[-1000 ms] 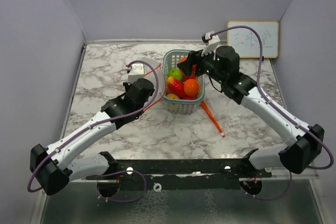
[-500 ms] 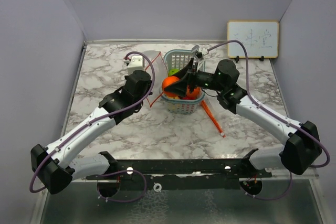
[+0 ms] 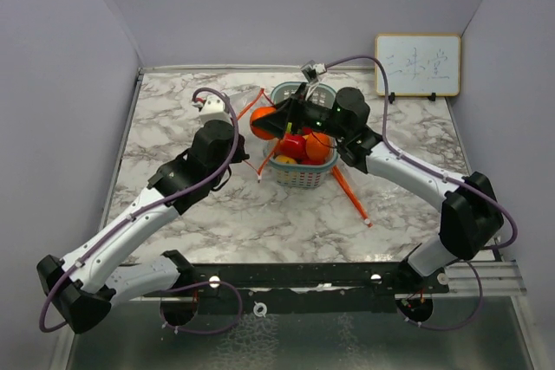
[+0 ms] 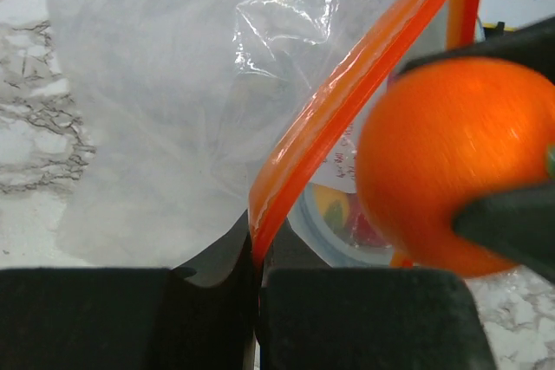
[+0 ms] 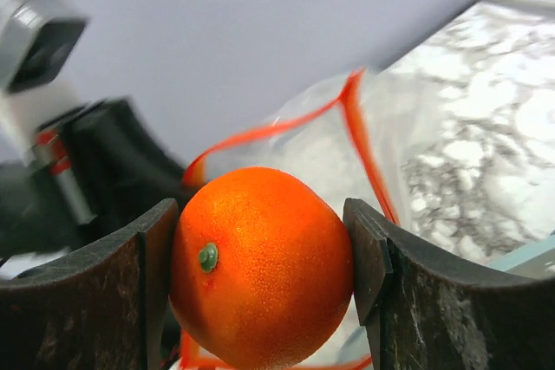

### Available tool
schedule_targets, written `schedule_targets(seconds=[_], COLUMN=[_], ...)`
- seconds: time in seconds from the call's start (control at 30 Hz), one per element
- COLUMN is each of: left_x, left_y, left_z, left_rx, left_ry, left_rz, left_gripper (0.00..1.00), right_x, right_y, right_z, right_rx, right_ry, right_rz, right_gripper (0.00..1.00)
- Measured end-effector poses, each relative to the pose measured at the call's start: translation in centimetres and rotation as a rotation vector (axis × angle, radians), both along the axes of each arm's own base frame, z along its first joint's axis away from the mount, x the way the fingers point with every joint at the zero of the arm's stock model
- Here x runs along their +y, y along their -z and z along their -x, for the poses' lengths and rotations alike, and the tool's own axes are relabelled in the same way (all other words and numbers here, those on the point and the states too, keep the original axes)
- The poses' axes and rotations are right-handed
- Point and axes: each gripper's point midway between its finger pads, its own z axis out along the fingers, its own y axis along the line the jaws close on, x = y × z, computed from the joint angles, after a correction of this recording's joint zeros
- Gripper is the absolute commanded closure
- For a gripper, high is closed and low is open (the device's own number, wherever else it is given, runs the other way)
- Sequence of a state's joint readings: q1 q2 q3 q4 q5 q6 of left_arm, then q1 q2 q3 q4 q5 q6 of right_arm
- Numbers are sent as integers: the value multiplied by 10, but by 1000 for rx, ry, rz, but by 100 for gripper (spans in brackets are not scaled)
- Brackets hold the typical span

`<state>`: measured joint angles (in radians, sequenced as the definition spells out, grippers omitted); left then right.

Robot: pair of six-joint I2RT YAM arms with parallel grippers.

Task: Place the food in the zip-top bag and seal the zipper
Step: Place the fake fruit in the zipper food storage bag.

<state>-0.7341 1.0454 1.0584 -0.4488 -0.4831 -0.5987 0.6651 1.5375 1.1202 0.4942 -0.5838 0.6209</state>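
My right gripper (image 3: 264, 122) is shut on an orange toy fruit (image 5: 260, 266), held in the air left of the teal basket (image 3: 300, 181), right at the mouth of the clear zip-top bag (image 4: 156, 110). My left gripper (image 4: 258, 270) is shut on the bag's orange zipper rim (image 4: 347, 84) and holds it up. The orange fruit also shows in the left wrist view (image 4: 451, 179), just right of the rim. The open bag (image 5: 321, 153) lies behind the fruit in the right wrist view. Red, orange, yellow and green toy fruits (image 3: 303, 145) sit in the basket.
An orange strip (image 3: 351, 195) lies on the marble table right of the basket. A small whiteboard (image 3: 418, 64) leans on the back right wall. Grey walls close in the left, back and right. The left arm's camera (image 5: 35, 49) is close to the right gripper.
My right gripper lifted the orange out of the basket and carried it left to the bag mouth. My left gripper raised the bag's rim and shifted back a little.
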Motion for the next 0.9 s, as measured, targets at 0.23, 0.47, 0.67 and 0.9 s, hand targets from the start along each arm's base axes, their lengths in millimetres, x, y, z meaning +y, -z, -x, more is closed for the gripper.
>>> schedule_targets(seconds=[0.23,0.47,0.67,0.9], left_x=[0,-3,-4,-4], left_y=[-9,0,4,13], left_z=[18,24,23,23], left_rx=[-13,1,5,15], left_ry=[35,43,36,33], left_rz=[104,165,175,168], left_gripper=[100,100,100,100], right_x=[27,29,11,-14], right_y=[0,29,46,19], right_z=[-26,-33,-34,-21], right_rx=[2,12,-6,-69], right_ry=[221,364,430,451], right_rz=[104,277,380,390], right_gripper=[49,21,7,7])
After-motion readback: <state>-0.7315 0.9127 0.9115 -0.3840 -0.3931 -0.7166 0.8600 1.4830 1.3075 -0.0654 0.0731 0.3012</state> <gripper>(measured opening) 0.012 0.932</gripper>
